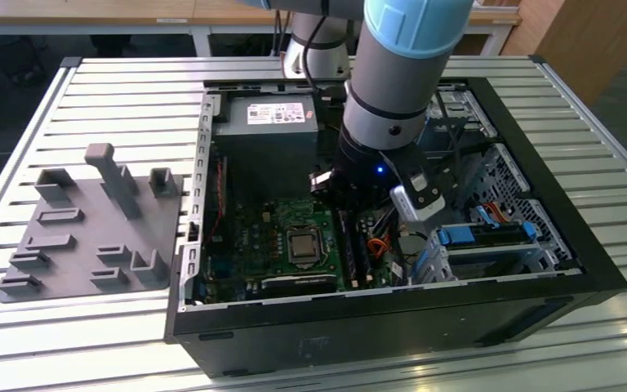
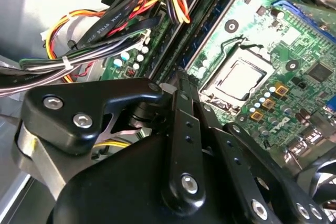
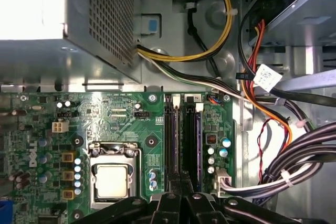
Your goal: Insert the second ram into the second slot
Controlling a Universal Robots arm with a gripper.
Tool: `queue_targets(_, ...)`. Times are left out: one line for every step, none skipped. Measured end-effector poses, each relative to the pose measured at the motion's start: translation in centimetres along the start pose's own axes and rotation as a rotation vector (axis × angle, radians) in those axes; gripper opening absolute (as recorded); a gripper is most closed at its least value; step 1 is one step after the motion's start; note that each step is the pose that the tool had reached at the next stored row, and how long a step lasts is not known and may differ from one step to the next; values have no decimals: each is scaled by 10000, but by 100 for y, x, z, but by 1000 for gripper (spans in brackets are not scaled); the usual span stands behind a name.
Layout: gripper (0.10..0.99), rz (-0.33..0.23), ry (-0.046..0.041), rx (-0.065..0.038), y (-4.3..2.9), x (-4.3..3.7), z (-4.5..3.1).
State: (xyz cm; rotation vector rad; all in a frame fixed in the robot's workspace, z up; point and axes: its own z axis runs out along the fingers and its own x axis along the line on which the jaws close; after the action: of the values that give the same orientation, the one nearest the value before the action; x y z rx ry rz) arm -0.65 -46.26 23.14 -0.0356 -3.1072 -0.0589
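Observation:
My gripper [image 1: 348, 211] reaches down into the open computer case [image 1: 575, 245], over the far end of the memory slots [image 1: 357, 255]. In both wrist views the two black fingertips [image 3: 181, 179] [image 2: 179, 80] are pressed together, right over the parallel black slots [image 3: 182, 129] [image 2: 207, 19] on the green motherboard [image 3: 105, 114]. The slots are seen edge-on. The second ram is hidden: I cannot tell whether a stick stands under the tips or in the slots beside them.
A grey power supply [image 1: 268, 114] [image 3: 79, 19] sits behind the board and the processor socket [image 1: 300, 245] [image 3: 112, 179] beside the slots. Cable bundles [image 3: 294, 166] [image 2: 105, 30] crowd the other side. Blue drive brackets [image 1: 486, 235] fill the case's front corner. A grey fixture plate [image 1: 85, 229] lies outside.

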Motion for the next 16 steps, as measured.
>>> queue_targets(106,-1,-7,-1,-1,-1,13)
queue_targets(106,-2,-15,-2,-1,-2,27)
queue_targets(106,-3,-24,-2,-2,-3,40)
queue_targets(106,-3,-33,-2,-2,-3,54)
queue_targets(106,-1,-41,-3,-3,-3,70)
queue_targets(106,-2,-46,-4,-3,-4,84)
queue_targets(106,-2,-48,-3,-4,-4,95)
queue_targets(106,-2,-48,2,-5,-4,104)
queue_targets(106,-1,-47,6,-6,-4,112)
queue_targets(106,-1,-46,9,-6,-4,120)
queue_targets(106,-1,-46,9,-6,-5,128)
queue_targets(106,-1,-48,3,-6,-5,139)
queue_targets(106,-1,-48,2,-6,-5,147)
queue_targets(106,-1,-47,3,-7,-6,154)
queue_targets(106,-1,-47,6,-6,-6,160)
queue_targets(106,-1,-47,3,-7,-6,164)
